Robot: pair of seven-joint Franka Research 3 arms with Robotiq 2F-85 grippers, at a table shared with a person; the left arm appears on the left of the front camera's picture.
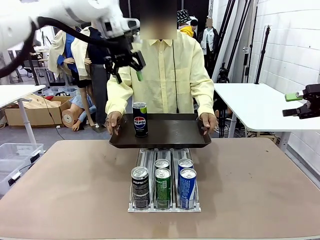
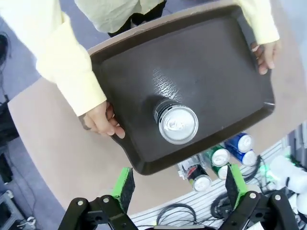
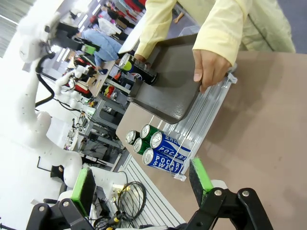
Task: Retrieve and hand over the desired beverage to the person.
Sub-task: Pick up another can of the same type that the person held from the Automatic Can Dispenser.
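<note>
The person (image 1: 165,65) in a pale-yellow shirt holds a dark tray (image 1: 175,137) with both hands over the table's far edge. A Pepsi can (image 1: 140,120) stands upright on the tray's left part. My left gripper (image 1: 129,75) hangs open and empty above that can; in the left wrist view the can's silver top (image 2: 176,124) lies below my left gripper (image 2: 180,187), well apart from its green pads (image 2: 123,184). My right gripper (image 1: 289,104) stands open and empty at the far right, off the table's edge. The right wrist view looks past my right gripper (image 3: 142,184) at the tray (image 3: 172,81).
A clear can rack (image 1: 164,205) stands mid-table in front of the tray, holding a black Pepsi can (image 1: 140,186), green cans (image 1: 163,186) and blue Pocari Sweat cans (image 1: 187,186). A white side table (image 1: 250,107) is at the right. Bare brown tabletop (image 1: 65,190) flanks the rack.
</note>
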